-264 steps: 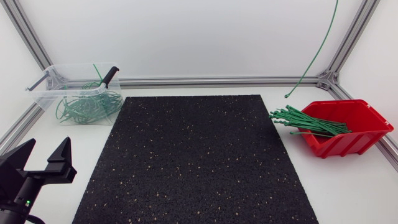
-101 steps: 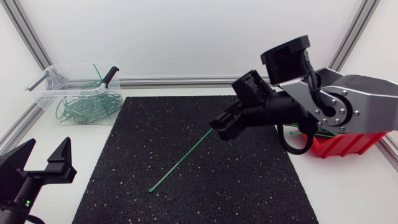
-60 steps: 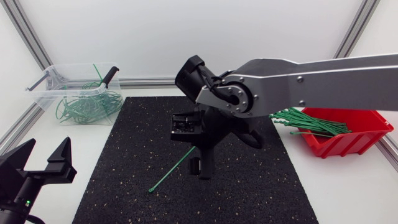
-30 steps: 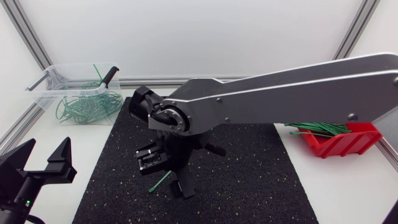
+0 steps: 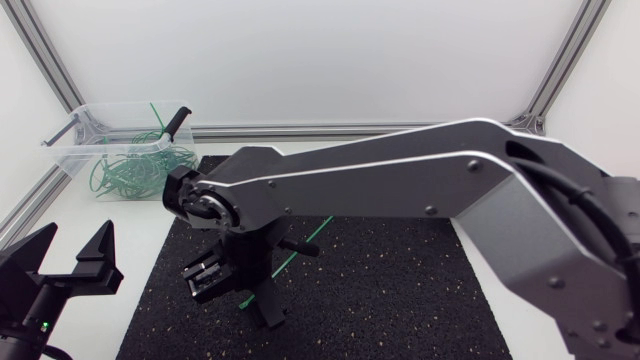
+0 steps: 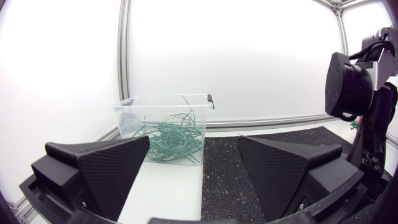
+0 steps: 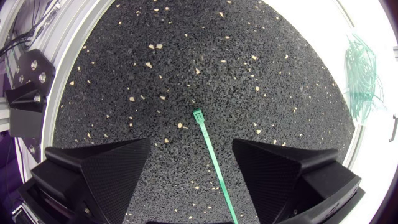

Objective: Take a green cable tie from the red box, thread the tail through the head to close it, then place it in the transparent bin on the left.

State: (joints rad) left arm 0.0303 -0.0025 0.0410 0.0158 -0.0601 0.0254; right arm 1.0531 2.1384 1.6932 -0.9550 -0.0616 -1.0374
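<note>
While the right arm (image 5: 400, 185) stretches over the black mat (image 5: 400, 300) | right gripper (image 7: 191, 149) fingers apart, above the mat | left gripper (image 5: 72, 252) apart too, farther off | cable tie (image 7: 211, 158) flat on mat, running lengthwise between right fingers | head (image 7: 198, 114) just ahead

Cable tie (image 5: 320, 228) mostly under right arm (image 5: 400, 185)

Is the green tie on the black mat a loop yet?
No, straight. The cable tie lies flat on the mat, nothing threaded through its head.
</note>
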